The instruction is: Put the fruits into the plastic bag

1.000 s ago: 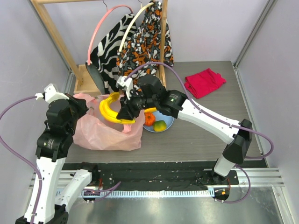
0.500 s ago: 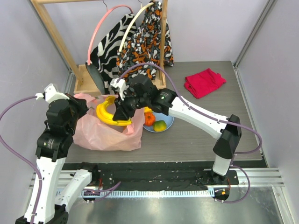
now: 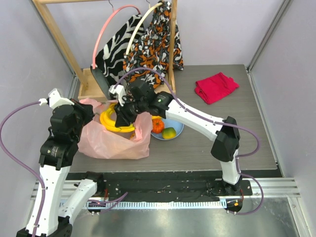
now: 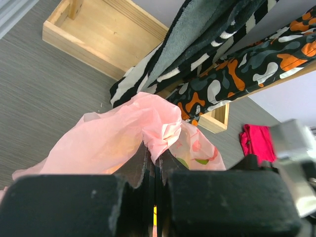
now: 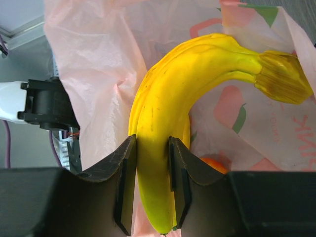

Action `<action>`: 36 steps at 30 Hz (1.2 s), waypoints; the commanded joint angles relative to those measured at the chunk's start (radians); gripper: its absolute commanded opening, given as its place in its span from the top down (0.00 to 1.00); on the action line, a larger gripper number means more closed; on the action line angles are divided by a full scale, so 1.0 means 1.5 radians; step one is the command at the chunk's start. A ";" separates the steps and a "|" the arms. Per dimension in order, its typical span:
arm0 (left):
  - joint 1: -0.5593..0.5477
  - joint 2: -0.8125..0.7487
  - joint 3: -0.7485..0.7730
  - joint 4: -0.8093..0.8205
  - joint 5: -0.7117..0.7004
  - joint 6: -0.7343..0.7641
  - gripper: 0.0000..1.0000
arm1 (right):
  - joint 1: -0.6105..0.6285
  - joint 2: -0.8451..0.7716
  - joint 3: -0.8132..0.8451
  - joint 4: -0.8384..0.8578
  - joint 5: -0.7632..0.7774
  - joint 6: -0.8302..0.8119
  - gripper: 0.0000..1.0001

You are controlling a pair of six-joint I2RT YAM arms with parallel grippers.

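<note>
Right wrist view: the right gripper squeezes the bananas, so go deep into the plastic bag the left gripper pinches.

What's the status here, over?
Left gripper shut on plastic bag rim. Right gripper shut on bananas, at bag mouth. Orange, green fruit on plate.
</note>
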 commanded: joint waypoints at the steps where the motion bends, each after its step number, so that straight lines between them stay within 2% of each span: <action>1: 0.004 -0.008 0.000 0.027 0.007 -0.009 1.00 | -0.015 0.016 0.055 -0.013 0.010 -0.023 0.99; 11: 0.004 -0.011 -0.025 0.049 0.032 -0.025 1.00 | -0.019 0.105 0.132 -0.094 -0.049 -0.027 0.99; 20: 0.004 0.002 -0.027 0.059 0.042 -0.025 1.00 | 0.008 0.104 0.081 -0.145 -0.044 -0.080 0.99; 24: 0.004 -0.001 -0.029 0.055 0.033 -0.027 1.00 | 0.008 0.089 0.065 -0.166 -0.011 -0.102 0.99; 25: 0.004 -0.003 -0.029 0.054 0.025 -0.029 1.00 | 0.008 0.084 0.058 -0.166 -0.005 -0.106 0.98; 27: 0.004 -0.004 -0.029 0.053 0.020 -0.030 1.00 | 0.008 0.078 0.054 -0.166 -0.003 -0.105 0.87; 28: 0.004 -0.004 -0.027 0.053 0.021 -0.030 1.00 | 0.008 0.077 0.054 -0.165 -0.004 -0.104 0.77; 31: 0.005 0.000 -0.014 0.044 0.025 -0.024 1.00 | 0.008 0.077 0.061 -0.164 -0.002 -0.105 0.66; 36: 0.004 -0.007 -0.010 0.027 0.015 -0.016 1.00 | 0.005 0.074 0.089 -0.163 0.000 -0.096 0.54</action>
